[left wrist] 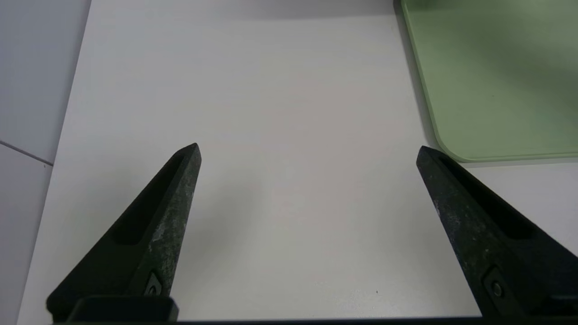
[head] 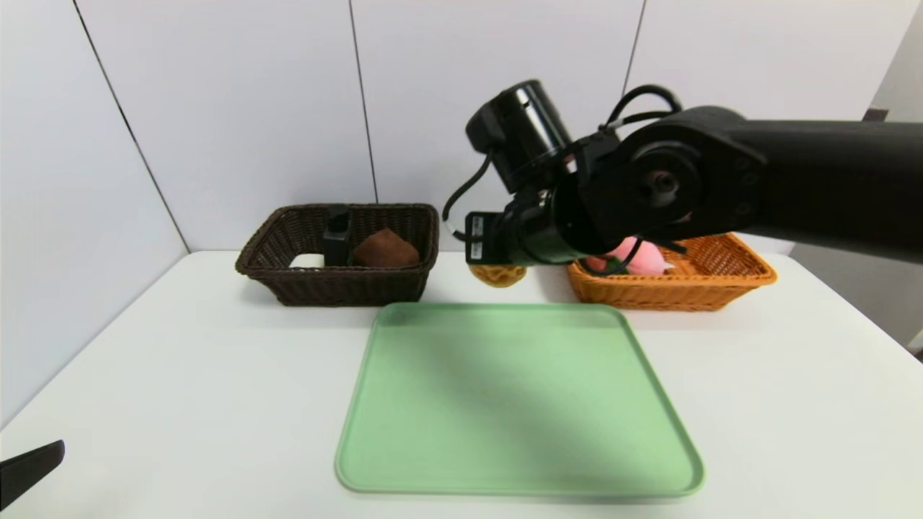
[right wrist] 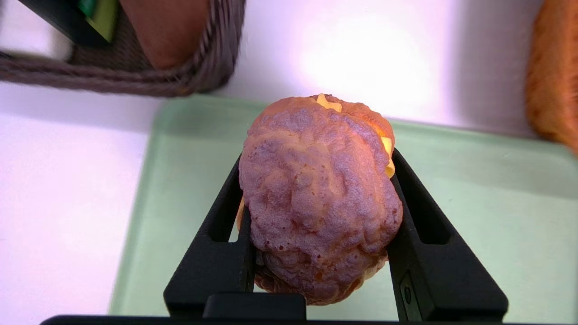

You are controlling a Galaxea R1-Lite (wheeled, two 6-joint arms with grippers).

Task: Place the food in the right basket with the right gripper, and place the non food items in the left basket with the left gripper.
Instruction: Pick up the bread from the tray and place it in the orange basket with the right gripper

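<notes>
Overhead, a white table [head: 180,375] meets pale panelled walls [head: 238,108] across the upper frame. At centre lies a green tray [head: 515,404], with a dark wicker basket [head: 339,285] upper left and an orange basket [head: 678,292] upper right. Above the tray's far edge, the right gripper [right wrist: 316,198] pinches a cream puff [right wrist: 316,198]. The left gripper [left wrist: 307,153], spread wide, sits lower left.

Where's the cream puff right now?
The cream puff is off the green tray, clamped in the right gripper. In the head view it hangs above the tray's far edge, between the dark basket and the orange basket.
</notes>
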